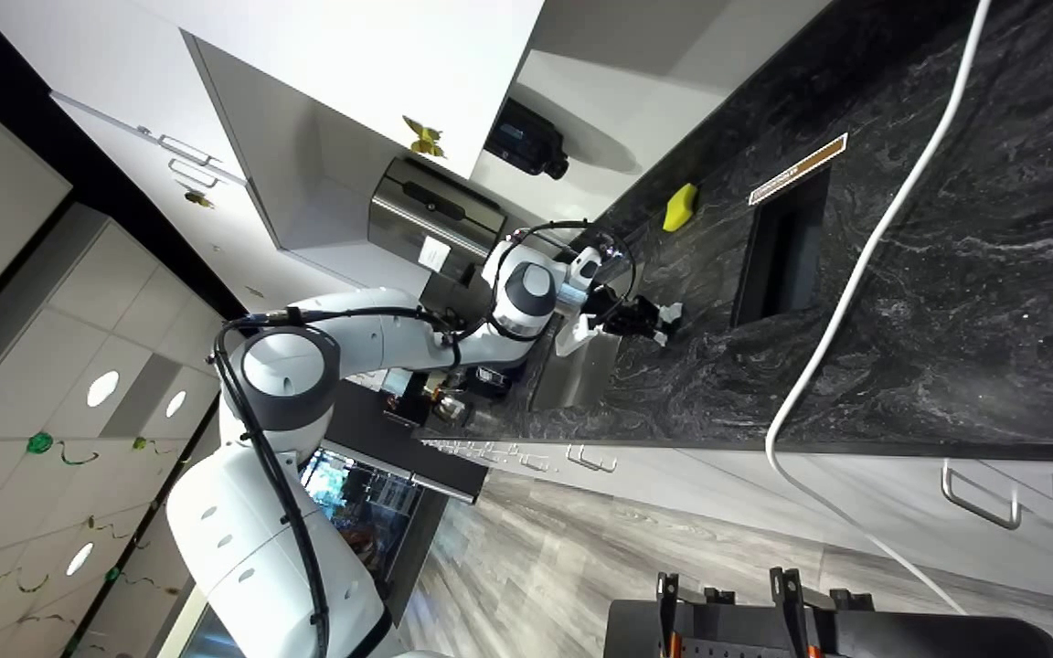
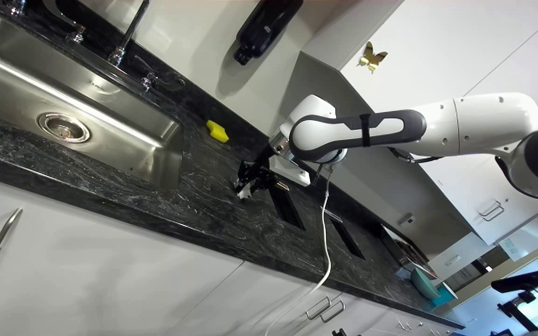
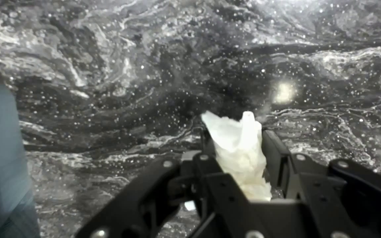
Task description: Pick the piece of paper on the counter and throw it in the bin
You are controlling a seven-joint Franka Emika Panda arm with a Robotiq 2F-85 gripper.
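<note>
Crumpled white paper (image 3: pixel 241 155) gripped, not yet binned

The hand (image 3: pixel 238 142) pinches it near the veined stone tabletop (image 1: pixel 993 311), short of a labelled slot (image 1: pixel 782 251), probably the bin. Loose ends poking past the grip could snag the slot's edge, dropping it outside.

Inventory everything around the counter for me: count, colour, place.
Crumpled paper: one, white, in the gripper
Counter: one, veined black-grey, beneath the gripper
Rectangular openings: two, black, in the counter
Sponge: one, yellow, on the counter
Sink: one, silver, in the counter
Tap fittings: several, silver, behind the sink
Wall dispenser: one, black, above the counter
Cable: one, white, across the counter
Cabinets: several, white, above and below the counter
Butterfly decorations: at least two, gold, on cabinets
Bowl: one, teal, far along the counter
Small background items: several, mixed, beyond the sink
Robot arm: one, white-grey, over the counter
Gripper: one, black, closed on the paper
</note>
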